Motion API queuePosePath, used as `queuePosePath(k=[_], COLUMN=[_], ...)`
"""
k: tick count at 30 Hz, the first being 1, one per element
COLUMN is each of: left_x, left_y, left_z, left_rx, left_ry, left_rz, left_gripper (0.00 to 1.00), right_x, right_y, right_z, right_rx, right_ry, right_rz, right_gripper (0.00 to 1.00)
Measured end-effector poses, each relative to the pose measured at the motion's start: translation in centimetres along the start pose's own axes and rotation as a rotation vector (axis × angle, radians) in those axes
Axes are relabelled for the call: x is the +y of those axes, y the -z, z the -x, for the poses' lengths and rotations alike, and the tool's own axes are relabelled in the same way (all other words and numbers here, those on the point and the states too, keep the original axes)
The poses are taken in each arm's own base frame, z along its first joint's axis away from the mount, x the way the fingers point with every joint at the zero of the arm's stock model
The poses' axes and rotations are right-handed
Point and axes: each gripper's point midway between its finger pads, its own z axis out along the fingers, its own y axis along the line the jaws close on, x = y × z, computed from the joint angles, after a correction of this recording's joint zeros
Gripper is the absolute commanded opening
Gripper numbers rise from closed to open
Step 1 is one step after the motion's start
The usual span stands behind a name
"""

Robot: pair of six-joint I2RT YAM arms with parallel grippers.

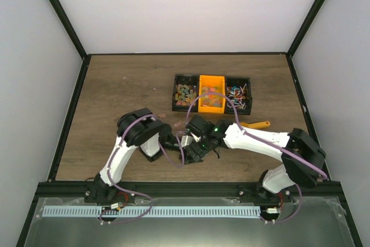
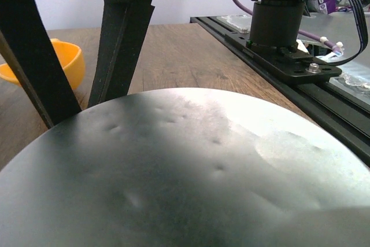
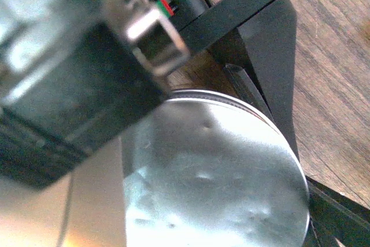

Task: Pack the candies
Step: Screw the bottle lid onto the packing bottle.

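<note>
Currently, candies (image 1: 185, 93): sorted in three bins at the back middle of the table (image 1: 127, 85). Brownish-green gummies fill the left black bin (image 1: 175, 92), bright gummy bits the orange bin (image 1: 212, 110), thin wrapped pieces the right black bin (image 1: 251, 93). No gripper holds any.
Round lid (image 2: 191, 172): a pale, dimpled disc near the front middle of the table, well apart from the bins. It fills both wrist views, and whatever lies beneath it is hidden.
Left gripper (image 1: 175, 142): at the lid from the left. Its fingertips do not show plainly, so I cannot tell whether the jaws stand wide or bear on the rim.
Right gripper (image 1: 192, 147): meets the left one over the lid, and its jaws are equally unclear. A black finger (image 2: 118, 44) stands against the lid's far rim; I cannot tell whose it is.
Scoop (image 1: 257, 124): orange, lying on the wood to the right of the grippers, untouched.
Step in hand: judged to be lid handling rather than scooping, since both arms are at the lid. Whether it is going on or coming off cannot be told.
Next move calls for: one gripper taking a sure hold on the rim while the other stays clear, with the lid kept level. If filling is to follow, the scoop must be fetched and taken to the bins.
</note>
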Motion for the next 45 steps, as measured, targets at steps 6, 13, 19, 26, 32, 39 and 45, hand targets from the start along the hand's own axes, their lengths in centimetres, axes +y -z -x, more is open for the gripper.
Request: queuePosePath(k=[6,13,19,26,32,39,45], left_x=[-0.05,-0.1,-0.49,-0.54,-0.53,-0.51,-0.51], left_y=[0.03,0.04,-0.12,-0.34,-0.36,-0.42,-0.45], left_z=[-0.04,-0.1,-0.1,-0.12,-0.14,-0.16,-0.16], left_rx=[0.001,0.002,0.002,0.004,0.005,0.006,0.006], left_ry=[-0.001,-0.001,-0.002,0.001,0.002,0.001,-0.002], left_rz=[-0.001,-0.002,-0.015,-0.01,-0.009,-0.004,-0.003], left_gripper=[0.93,0.94,0.94,0.94,0.95,0.96,0.97], right_x=[-0.08,-0.05,0.26,0.42,0.43,0.45,0.25], right_y=[0.05,0.18,0.3,0.38,0.37,0.26,0.26], right_z=[0.03,0.29,0.3,-0.06,-0.08,-0.25,-0.49], right_rx=[0.006,0.005,0.004,0.018,0.019,0.016,-0.013], right_ry=[0.005,0.047,0.098,0.103,0.094,0.061,0.014], right_rz=[-0.006,-0.008,0.01,0.022,0.024,0.027,0.026], right_gripper=[1.0,1.0,0.95,0.65,0.79,0.97,1.0])
